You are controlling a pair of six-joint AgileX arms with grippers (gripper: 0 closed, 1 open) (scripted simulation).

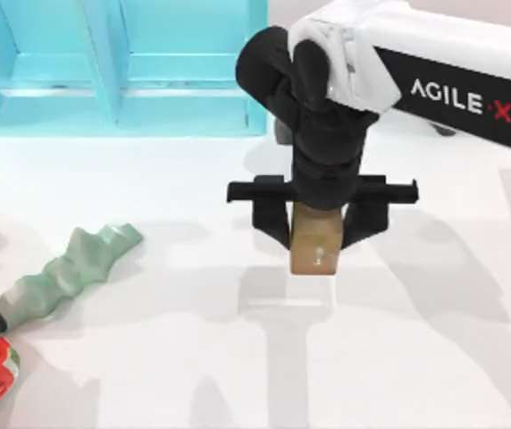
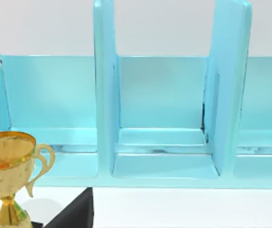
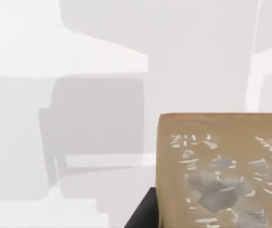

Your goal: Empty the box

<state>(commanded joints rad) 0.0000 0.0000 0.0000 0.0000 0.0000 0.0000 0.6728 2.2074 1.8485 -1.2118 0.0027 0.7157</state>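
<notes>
Presently the right pincer [image 1: 315,234] hangs over mid-bench, clamped on a tan block [image 1: 314,247] held clear of the white bench [image 1: 416,357]. The blue box [image 1: 130,89] stands along the far edge, at the top view's left; the compartments on view look bare. A green twisted piece [image 1: 68,268] lies out on the bench, left side. Left wrist view: a gold trophy [image 2: 7,166] before the box. Left pincer's state: cannot tell. Judgement: emptying well along; block not yet set down.
</notes>
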